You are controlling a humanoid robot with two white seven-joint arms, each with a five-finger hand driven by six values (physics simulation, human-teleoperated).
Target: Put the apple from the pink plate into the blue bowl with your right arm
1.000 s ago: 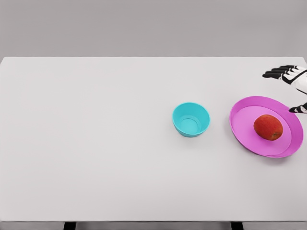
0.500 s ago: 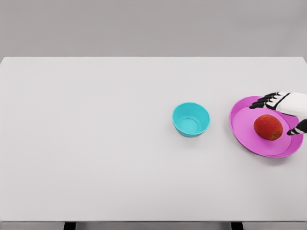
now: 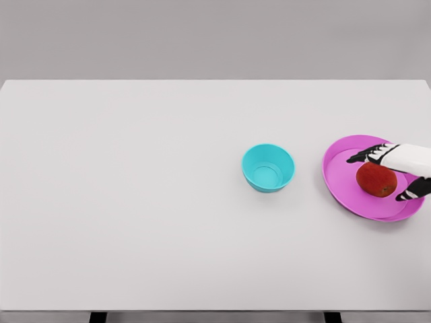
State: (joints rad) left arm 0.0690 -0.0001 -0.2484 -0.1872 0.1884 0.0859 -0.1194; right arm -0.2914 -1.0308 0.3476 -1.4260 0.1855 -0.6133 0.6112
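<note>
A red apple lies on the pink plate at the right side of the table. My right hand comes in from the right edge and sits over the apple, fingers spread above its far side and the thumb at its near right. The fingers are not closed on the fruit. The blue bowl stands empty to the left of the plate, a short gap between them. The left arm is out of view.
The white table stretches wide to the left of the bowl. Its right edge runs just beyond the plate.
The right hand has dropped from behind the plate down and slightly left onto the apple. The apple, plate and bowl have not moved.
</note>
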